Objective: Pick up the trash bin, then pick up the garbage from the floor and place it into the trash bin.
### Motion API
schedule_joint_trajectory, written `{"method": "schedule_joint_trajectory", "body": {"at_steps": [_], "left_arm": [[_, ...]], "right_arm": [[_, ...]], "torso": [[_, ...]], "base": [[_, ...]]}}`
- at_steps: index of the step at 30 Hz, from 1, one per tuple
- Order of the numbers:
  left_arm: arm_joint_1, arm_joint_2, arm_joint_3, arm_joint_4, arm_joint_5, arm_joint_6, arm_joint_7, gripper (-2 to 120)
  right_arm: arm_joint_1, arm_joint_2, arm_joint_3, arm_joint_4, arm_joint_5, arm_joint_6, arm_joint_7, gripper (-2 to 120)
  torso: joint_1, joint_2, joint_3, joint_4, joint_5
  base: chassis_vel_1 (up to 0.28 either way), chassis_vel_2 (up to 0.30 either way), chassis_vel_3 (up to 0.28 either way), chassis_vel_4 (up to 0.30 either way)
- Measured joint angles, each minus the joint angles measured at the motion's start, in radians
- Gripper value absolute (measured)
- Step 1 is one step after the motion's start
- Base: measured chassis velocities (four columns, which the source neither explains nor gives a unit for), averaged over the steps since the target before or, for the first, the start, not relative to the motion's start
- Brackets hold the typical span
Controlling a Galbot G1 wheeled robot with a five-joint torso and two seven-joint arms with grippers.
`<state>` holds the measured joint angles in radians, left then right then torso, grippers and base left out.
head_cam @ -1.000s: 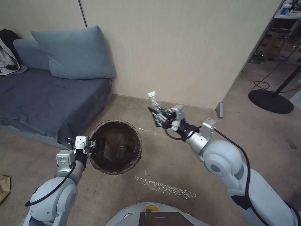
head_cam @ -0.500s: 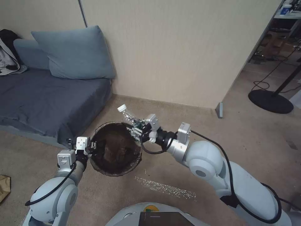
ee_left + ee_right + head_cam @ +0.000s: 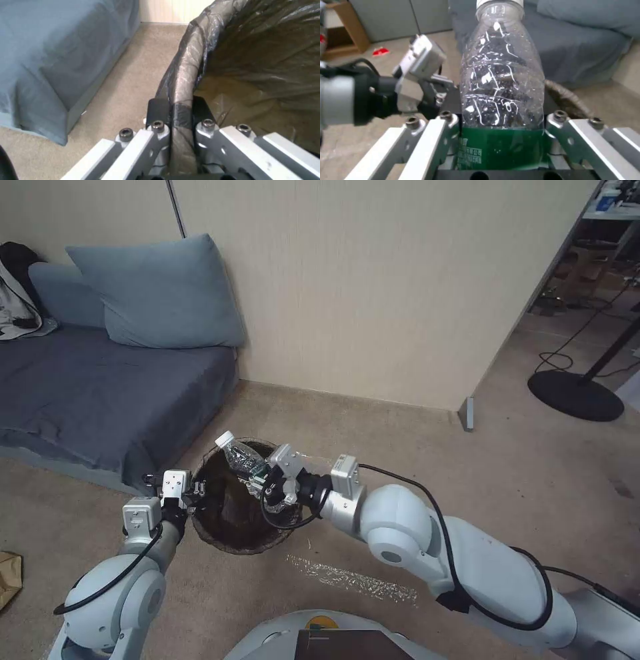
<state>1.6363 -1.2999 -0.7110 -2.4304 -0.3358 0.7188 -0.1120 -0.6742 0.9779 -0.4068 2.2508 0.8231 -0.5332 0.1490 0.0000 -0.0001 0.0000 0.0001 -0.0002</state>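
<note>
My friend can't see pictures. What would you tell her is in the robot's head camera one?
The right gripper holds a clear plastic bottle over the trash bin, which the left gripper grips by its rim. Both are above beige carpet, beside a blue-grey sofa.

Two glossy white arms, rounded joints, black cables looped along each. Silver wrist blocks; grey metal fingers (image 3: 156,112) with dark hex screws. Base shows a yellow-green mark.
</note>
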Motion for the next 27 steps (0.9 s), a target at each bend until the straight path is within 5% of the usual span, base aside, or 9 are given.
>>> {"method": "schedule_joint_trajectory", "body": {"at_steps": [17, 27], "left_arm": [[-0.004, -0.001, -0.005, -0.005, -0.007, 0.000, -0.001, 3], [-0.011, -0.005, -0.003, -0.001, -0.007, 0.000, 0.000, 3]], "right_arm": [[0.033, 0.015, -0.018, -0.022, -0.013, -0.015, 0.020, 95], [0.040, -0.006, 0.045, 0.027, 0.018, -0.015, 0.021, 100]], "torso": [[0.000, 0.000, 0.000, -0.0001, 0.0002], [0.000, 0.000, 0.000, -0.0001, 0.0003]], "base": [[0.000, 0.000, 0.000, 0.000], [0.000, 0.000, 0.000, 0.000]]}}
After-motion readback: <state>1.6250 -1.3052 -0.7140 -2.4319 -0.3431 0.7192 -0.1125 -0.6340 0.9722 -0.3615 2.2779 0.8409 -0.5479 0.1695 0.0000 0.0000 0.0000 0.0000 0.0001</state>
